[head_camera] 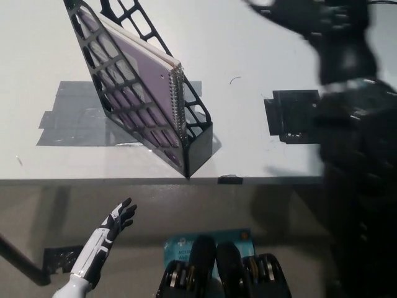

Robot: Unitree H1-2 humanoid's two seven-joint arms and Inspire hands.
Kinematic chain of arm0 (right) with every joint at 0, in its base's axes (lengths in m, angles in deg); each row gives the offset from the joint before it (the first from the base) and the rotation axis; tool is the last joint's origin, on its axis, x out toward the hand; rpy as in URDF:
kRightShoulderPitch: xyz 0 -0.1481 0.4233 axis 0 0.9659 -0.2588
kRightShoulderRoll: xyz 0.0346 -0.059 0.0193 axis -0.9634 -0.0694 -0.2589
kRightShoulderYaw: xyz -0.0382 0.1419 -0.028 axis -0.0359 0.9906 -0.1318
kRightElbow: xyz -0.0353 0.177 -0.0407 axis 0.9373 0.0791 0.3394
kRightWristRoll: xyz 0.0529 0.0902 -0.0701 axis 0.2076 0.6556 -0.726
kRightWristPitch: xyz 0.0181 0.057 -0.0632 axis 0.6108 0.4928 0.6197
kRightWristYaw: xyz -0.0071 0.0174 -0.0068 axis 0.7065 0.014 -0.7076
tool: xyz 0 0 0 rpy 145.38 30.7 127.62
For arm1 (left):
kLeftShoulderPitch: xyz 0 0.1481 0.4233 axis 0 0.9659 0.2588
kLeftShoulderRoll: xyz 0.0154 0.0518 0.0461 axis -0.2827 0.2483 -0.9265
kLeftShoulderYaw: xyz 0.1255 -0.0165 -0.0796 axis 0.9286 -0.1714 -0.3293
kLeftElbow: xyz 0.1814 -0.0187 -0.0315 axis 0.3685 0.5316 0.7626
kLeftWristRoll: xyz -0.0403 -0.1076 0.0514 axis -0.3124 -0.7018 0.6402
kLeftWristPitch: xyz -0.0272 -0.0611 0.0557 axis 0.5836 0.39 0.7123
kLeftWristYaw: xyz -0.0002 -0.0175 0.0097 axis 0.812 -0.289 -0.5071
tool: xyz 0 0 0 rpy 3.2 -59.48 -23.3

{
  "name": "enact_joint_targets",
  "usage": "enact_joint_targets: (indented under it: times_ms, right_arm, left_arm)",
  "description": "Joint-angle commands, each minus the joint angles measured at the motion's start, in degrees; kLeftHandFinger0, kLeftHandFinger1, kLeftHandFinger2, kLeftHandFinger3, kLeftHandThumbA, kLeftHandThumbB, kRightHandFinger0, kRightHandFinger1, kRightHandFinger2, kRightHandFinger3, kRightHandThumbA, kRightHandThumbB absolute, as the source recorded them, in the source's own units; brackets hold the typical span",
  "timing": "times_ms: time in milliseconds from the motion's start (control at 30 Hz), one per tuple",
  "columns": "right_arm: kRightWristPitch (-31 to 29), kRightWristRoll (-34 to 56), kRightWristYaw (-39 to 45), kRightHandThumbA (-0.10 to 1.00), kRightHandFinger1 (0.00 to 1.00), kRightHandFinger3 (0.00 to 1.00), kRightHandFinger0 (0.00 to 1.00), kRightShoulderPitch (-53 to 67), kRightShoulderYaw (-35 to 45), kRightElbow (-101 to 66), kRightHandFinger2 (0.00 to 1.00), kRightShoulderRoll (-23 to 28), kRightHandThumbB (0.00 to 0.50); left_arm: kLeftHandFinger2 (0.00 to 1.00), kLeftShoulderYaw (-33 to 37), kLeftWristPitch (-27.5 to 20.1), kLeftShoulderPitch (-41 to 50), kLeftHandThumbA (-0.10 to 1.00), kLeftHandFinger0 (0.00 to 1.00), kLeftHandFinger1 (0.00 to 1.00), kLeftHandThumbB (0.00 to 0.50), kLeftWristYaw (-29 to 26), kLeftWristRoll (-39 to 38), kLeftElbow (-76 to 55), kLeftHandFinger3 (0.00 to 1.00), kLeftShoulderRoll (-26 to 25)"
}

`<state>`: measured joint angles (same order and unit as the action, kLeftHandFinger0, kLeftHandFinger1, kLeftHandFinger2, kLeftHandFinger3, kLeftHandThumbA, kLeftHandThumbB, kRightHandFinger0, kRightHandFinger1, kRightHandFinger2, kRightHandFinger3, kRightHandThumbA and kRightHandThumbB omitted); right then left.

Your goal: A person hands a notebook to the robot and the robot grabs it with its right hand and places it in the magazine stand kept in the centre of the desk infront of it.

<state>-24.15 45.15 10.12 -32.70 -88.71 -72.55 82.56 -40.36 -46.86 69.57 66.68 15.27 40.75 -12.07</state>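
Only a little text can be read. A blue card [208,241] on the floor below the worktop's edge carries some print, partly legible as "AC1…" and "Wi-Fi", and the robot's body partly hides it. The notebook [152,74] cover facing the camera shows no writing.

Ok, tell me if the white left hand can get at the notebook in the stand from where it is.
Probably not: the left hand hangs below the desk edge, and the magazine stand walls in the notebook.
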Motion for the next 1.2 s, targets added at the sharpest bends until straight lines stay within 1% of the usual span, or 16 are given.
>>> enact_joint_targets:
  times_ms: [0,100,167,267,367,533,633,700,767,800,833,900,967,1000,1033,1167]
  right_arm:
    - [4.1,-0.1,1.7,0.97,1.0,1.0,1.0,6.1,3.3,-16.4,1.0,5.0,0.332]
    - [3.7,1.8,2.0,0.97,1.0,1.0,1.0,10.5,3.8,-18.9,1.0,5.7,0.323]
    - [3.1,3.1,2.4,0.99,1.0,1.0,1.0,17.2,4.0,-20.9,1.0,6.1,0.293]
    - [1.2,3.0,3.5,1.0,1.0,1.0,1.0,23.6,3.3,-20.1,1.0,6.5,0.303]
    - [-3.5,2.6,6.7,0.98,1.0,1.0,1.0,33.9,1.3,-14.8,1.0,7.5,0.243]
    - [-10.5,0.7,9.5,1.0,1.0,1.0,1.0,46.2,-0.5,-6.5,1.0,8.2,0.212]
    - [-11.5,0.9,10.4,1.0,1.0,1.0,1.0,49.2,-1.1,-3.5,1.0,8.0,0.21]
    - [-12.5,0.8,10.9,0.99,1.0,1.0,1.0,51.7,-1.6,-0.6,1.0,7.7,0.179]
    - [-13.1,0.8,11.3,0.98,1.0,1.0,1.0,53.0,-2.0,1.0,1.0,7.5,0.169]
    - [-13.3,0.9,11.5,0.98,1.0,1.0,1.0,53.3,-2.0,1.4,1.0,7.5,0.169]
    - [-14.0,0.7,11.6,0.96,1.0,1.0,1.0,53.8,-2.2,2.7,1.0,7.2,0.194]
    - [-15.5,-0.3,11.5,0.94,1.0,1.0,1.0,54.5,-2.4,5.1,1.0,6.7,0.211]
    - [-17.9,-2.1,11.4,0.92,1.0,1.0,1.0,54.8,-2.9,9.5,1.0,6.1,0.199]
    - [-18.0,-2.1,11.4,0.92,1.0,1.0,1.0,54.7,-2.9,10.5,1.0,6.0,0.208]
    - [-18.2,-2.7,11.4,0.93,1.0,1.0,1.0,54.3,-3.0,12.4,1.0,6.0,0.242]
    - [-17.3,-3.0,11.6,0.93,1.0,1.0,1.0,53.5,-3.2,13.4,1.0,5.9,0.245]
  left_arm:
    - [1.0,-0.4,-2.1,-0.5,1.0,1.0,1.0,0.5,-0.7,0.8,-0.9,1.0,-1.5]
    - [1.0,-0.4,-2.1,-0.1,1.0,1.0,1.0,0.5,-0.6,0.7,-0.8,1.0,-1.4]
    - [1.0,-0.3,-2.1,0.3,1.0,1.0,1.0,0.5,-0.8,0.7,-0.6,1.0,-1.2]
    - [1.0,-0.2,-2.1,1.2,1.0,1.0,1.0,0.5,-1.0,0.9,-0.5,1.0,-1.1]
    - [1.0,-0.4,-2.1,1.9,1.0,1.0,1.0,0.5,-0.5,-0.2,-0.3,1.0,-0.8]
    - [1.0,-0.4,-2.1,3.2,1.0,1.0,1.0,0.5,-0.6,-0.3,-0.4,1.0,-0.4]
    - [1.0,-0.6,-2.1,3.7,1.0,1.0,1.0,0.5,-0.6,-0.7,-0.3,1.0,-0.2]
    - [1.0,-0.6,-2.1,4.5,1.0,1.0,1.0,0.5,-0.8,-0.6,-0.3,1.0,0.0]
    - [1.0,-0.5,-2.1,5.2,1.0,1.0,1.0,0.5,-0.9,-0.3,-0.2,1.0,0.1]
    - [1.0,-0.5,-2.1,5.3,1.0,1.0,1.0,0.5,-0.9,-0.3,-0.2,1.0,0.1]
    - [1.0,-0.4,-2.1,5.5,1.0,1.0,1.0,0.5,-0.8,-0.2,-0.2,1.0,0.2]
    - [1.0,-0.4,-2.1,5.9,1.0,1.0,1.0,0.5,-0.9,0.0,-0.3,1.0,0.2]
    - [1.0,-0.8,-2.1,6.4,1.0,1.0,1.0,0.5,-1.1,-0.5,-0.2,1.0,0.6]
    - [1.0,-0.9,-2.1,6.5,1.0,1.0,1.0,0.5,-1.1,-0.8,-0.2,1.0,0.7]
    - [1.0,-1.2,-2.1,6.5,1.0,1.0,1.0,0.5,-1.0,-1.1,-0.4,1.0,0.9]
    - [1.0,-1.5,-2.1,6.3,1.0,1.0,1.0,0.5,-0.7,-1.8,-0.3,1.0,1.0]
